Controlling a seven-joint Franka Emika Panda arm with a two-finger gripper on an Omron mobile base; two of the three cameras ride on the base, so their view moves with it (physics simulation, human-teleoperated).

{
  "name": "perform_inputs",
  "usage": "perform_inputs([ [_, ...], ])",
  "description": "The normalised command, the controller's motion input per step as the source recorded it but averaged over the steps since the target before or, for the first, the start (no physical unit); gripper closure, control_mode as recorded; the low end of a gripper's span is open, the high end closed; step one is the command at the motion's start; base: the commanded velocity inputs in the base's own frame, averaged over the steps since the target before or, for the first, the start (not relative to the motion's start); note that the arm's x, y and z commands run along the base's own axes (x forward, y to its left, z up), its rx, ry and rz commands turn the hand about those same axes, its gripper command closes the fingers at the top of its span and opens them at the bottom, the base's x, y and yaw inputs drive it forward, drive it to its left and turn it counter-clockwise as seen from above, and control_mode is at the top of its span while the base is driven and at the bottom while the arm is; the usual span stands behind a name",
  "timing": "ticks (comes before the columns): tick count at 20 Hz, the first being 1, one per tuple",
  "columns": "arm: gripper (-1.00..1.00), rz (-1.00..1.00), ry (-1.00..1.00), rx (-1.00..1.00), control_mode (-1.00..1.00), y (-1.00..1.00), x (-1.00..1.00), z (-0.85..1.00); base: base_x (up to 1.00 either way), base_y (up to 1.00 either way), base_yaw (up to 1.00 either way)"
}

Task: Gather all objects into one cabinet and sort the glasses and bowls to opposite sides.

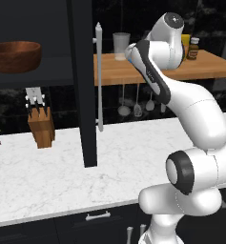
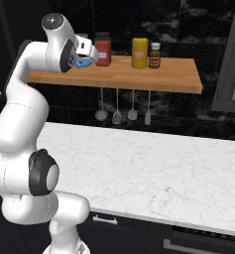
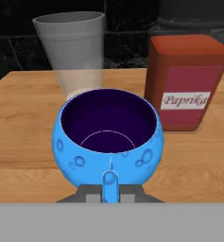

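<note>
In the hand view, the small blue mug with a dark inside sits right in front of my gripper, which is shut on the mug's handle. I cannot tell whether the mug rests on the light wooden shelf or hangs just above it. Behind it stands the clear tumbler. From the right base view, the gripper is over the shelf's left end with the blue mug under it. The tumbler stands left of the arm. The big wooden bowl lies inside the black cabinet.
A red Paprika jar stands close to the mug's right. A yellow jar and a brown bottle stand further right. The open cabinet door with its bar handle stands between cabinet and shelf. Knife block on the marble counter.
</note>
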Motion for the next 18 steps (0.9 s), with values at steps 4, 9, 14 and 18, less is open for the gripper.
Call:
perform_inputs([
  [4,1.0,0.0,-0.21,-0.01,-1.0,0.0,-0.82,0.04,0.0,0.0,0.0],
  [9,1.0,0.0,-0.11,0.0,-1.0,0.0,-0.98,0.0,0.0,0.0,0.0],
  [14,1.0,0.0,0.0,0.01,-1.0,0.0,-0.99,0.25,0.0,0.0,0.0],
  [18,1.0,0.0,0.0,0.0,-1.0,-0.01,-1.0,0.1,0.0,0.0,0.0],
])
